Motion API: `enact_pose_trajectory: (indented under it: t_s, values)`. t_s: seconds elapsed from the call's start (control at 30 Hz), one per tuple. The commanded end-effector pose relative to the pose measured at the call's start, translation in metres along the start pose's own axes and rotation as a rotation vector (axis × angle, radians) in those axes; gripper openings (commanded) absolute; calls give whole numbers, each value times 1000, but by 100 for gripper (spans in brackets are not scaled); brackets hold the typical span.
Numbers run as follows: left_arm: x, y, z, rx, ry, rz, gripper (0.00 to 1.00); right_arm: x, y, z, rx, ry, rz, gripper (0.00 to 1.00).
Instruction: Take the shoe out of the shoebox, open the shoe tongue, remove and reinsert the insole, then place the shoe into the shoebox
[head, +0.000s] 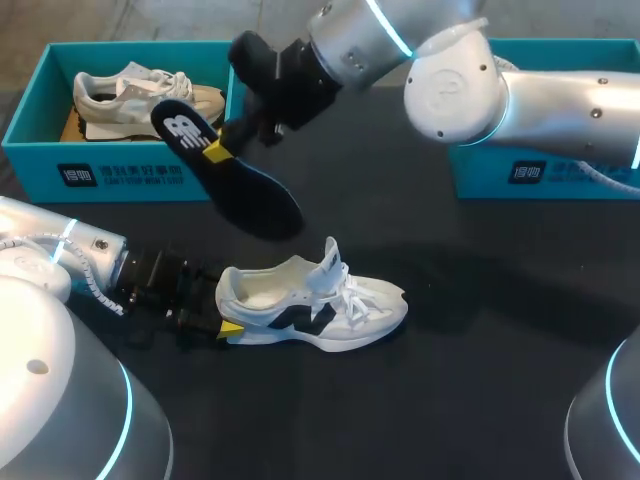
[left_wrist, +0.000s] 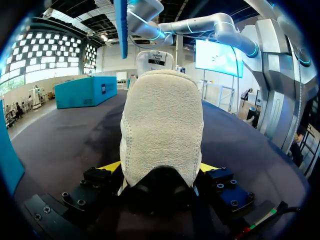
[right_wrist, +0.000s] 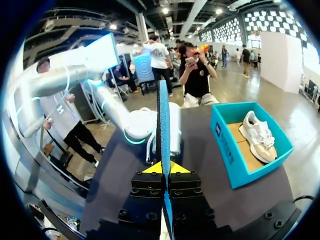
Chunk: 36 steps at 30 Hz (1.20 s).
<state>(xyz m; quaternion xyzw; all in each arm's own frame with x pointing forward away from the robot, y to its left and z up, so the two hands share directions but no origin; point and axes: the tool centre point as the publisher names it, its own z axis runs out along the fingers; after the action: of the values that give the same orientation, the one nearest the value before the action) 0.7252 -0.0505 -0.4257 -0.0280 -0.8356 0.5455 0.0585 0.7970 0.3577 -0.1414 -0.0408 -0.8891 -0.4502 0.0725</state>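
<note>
A white shoe with a dark side logo lies on the black table, toe to the right and tongue pulled up. My left gripper sits at its heel; in the left wrist view the heel fills the gap and both yellow tips press its sides. My right gripper is shut on a dark insole, held in the air above and behind the shoe. From the right wrist, the insole stands edge-on between the closed tips.
A teal shoebox at the back left holds a second, beige shoe. Another teal shoebox stands at the back right, mostly hidden behind my right arm.
</note>
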Motion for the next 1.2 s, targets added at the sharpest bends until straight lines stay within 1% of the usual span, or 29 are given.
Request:
enact_pose_trajectory:
  t_s: [0.03, 0.17, 0.27, 0.3, 0.33, 0.37, 0.4, 0.43, 0.47, 0.67, 0.73, 0.9, 0.97, 1.13, 1.2]
  values:
    - [-2, 5, 4, -1, -1, 0, 0, 6, 4, -29, -23, -11, 5, 0]
    - [-2, 5, 4, -1, -1, 0, 0, 6, 14, -47, -37, -8, 21, 0]
    - [-2, 5, 4, -1, -1, 0, 0, 8, 25, -65, -54, -35, 27, 0]
    - [-2, 5, 4, -1, -1, 0, 0, 9, 29, -71, -77, -38, 39, 0]
    - [-2, 5, 4, -1, -1, 0, 0, 9, 29, -71, -77, -38, 39, 0]
    - [-2, 5, 4, -1, -1, 0, 0, 12, 36, -83, -121, -41, 67, 0]
    - [-2, 5, 4, -1, -1, 0, 0, 14, 40, -88, -127, -45, 79, 0]
    - [-2, 5, 4, -1, -1, 0, 0, 14, 40, -88, -127, -45, 79, 0]
    - [-2, 5, 4, -1, -1, 0, 0, 18, 46, -96, -168, -41, 101, 0]
    - [-2, 5, 4, -1, -1, 0, 0, 31, 64, -123, -210, -54, 147, 0]
    - [-2, 5, 4, -1, -1, 0, 0, 34, 67, -127, -205, -60, 149, 0]
    - [-2, 5, 4, -1, -1, 0, 0, 44, 73, -144, -227, -22, 197, 0]
    - [-2, 5, 4, -1, -1, 0, 0, 49, 75, -149, -256, 13, 224, 0]
    - [-2, 5, 4, -1, -1, 0, 0, 61, 77, -160, -302, 32, 259, 0]
    - [-2, 5, 4, -1, -1, 0, 0, 67, 77, -165, -306, 32, 278, 0]
